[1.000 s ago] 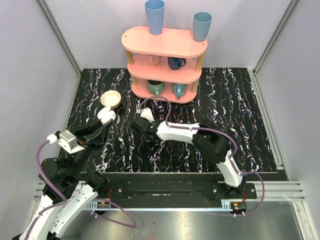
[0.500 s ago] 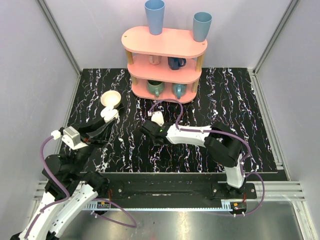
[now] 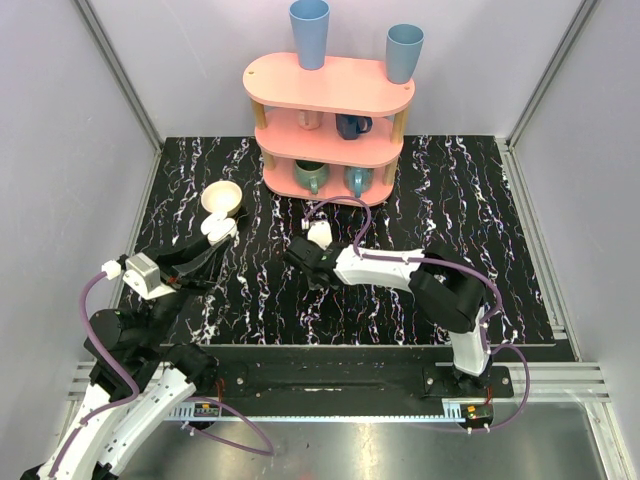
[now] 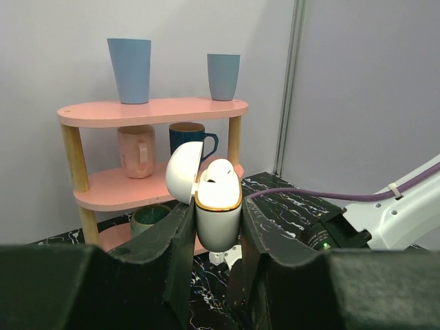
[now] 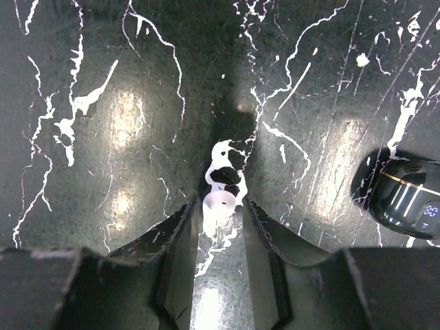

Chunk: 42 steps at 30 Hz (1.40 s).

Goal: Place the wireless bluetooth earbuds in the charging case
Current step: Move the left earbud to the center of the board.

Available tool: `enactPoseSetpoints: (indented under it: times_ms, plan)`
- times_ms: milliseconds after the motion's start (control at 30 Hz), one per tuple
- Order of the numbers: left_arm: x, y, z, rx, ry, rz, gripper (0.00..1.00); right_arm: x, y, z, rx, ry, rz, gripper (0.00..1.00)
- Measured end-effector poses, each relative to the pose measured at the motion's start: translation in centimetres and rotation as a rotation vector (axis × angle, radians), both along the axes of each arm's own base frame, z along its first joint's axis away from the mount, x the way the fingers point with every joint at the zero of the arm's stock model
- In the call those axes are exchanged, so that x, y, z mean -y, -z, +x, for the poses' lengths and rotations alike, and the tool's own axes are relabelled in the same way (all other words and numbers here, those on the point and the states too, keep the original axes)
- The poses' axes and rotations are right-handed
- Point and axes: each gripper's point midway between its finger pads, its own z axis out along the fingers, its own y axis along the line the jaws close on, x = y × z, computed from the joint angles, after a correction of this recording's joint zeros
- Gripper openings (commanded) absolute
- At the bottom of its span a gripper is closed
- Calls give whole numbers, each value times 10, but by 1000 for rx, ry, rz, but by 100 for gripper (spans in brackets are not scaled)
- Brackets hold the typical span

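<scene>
The charging case is white with a gold rim, and its lid is flipped open. My left gripper is shut on its body, and one white earbud sits in the top. From above, the case hangs at the left near the bowl, in the left gripper. A second white earbud lies on the black marbled table. My right gripper points straight down with its fingers on either side of the earbud, jaws slightly apart. From above, the right gripper is mid-table and the earbud is hidden under it.
A cream bowl stands just behind the held case. The pink three-tier shelf with mugs and two blue cups fills the back. A glossy black rounded device with a lit display lies right of the right gripper.
The right gripper has shifted to the right across the table and its jaws have parted around the earbud. The left gripper lifted the case slightly toward the bowl, then stayed still.
</scene>
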Motion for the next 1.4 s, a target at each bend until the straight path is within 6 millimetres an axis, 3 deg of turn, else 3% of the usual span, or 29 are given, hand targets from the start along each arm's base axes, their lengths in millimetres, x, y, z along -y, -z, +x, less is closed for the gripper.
enactPoseSetpoints:
  times_ms: [733,1400]
  plan:
    - [1,1,0,-6,4,-6,0,1,10,-4,-68,38,55,36]
    - [1,1,0,-7,4,-7,0,6,10,4,-69,65,70,38]
